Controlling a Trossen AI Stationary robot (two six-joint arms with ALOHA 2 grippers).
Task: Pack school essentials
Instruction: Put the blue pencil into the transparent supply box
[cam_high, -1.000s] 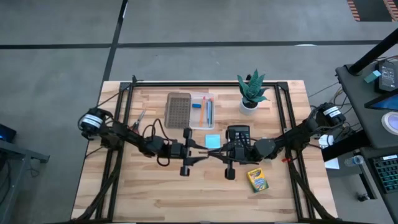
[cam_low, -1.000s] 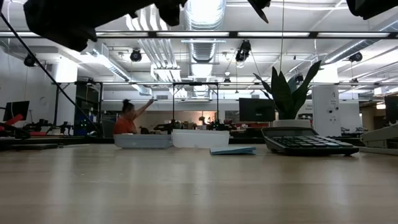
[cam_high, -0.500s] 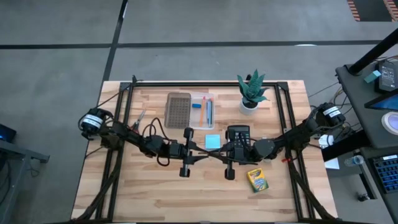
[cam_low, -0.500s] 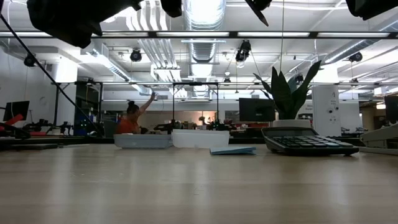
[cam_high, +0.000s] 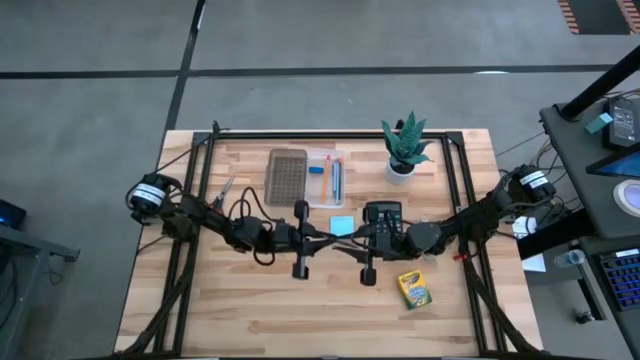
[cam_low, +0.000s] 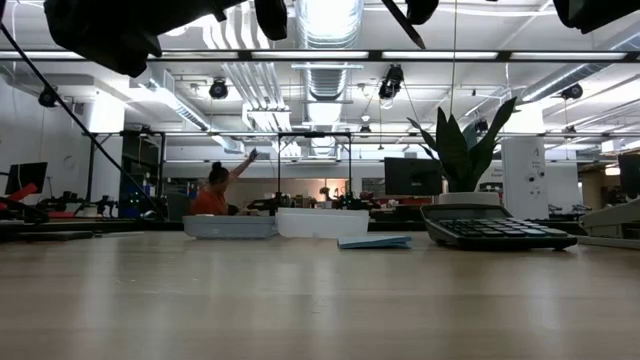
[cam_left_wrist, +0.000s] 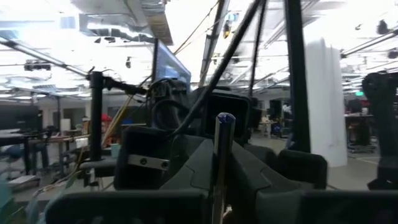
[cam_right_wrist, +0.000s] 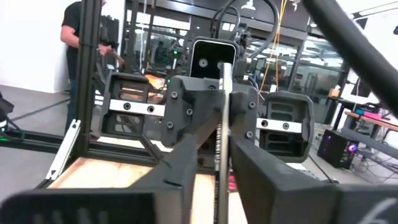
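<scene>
crayon box (cam_high: 413, 289) — yellow-green, flat on table | left gripper (cam_high: 301, 240), right gripper (cam_high: 368, 248) — state unclear

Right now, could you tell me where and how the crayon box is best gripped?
The crayon box lies flat and apart from other things, beside the right gripper. I would come straight down and pinch across its two long sides near the middle, the narrower span.

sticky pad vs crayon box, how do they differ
The sticky pad is light blue and plain; the crayon box is yellow-green and printed. The pad lies square to the table edges; the box sits tilted. The pad is mid-table; the box lies toward the right arm's side. Both lie flat, unheld.
</scene>
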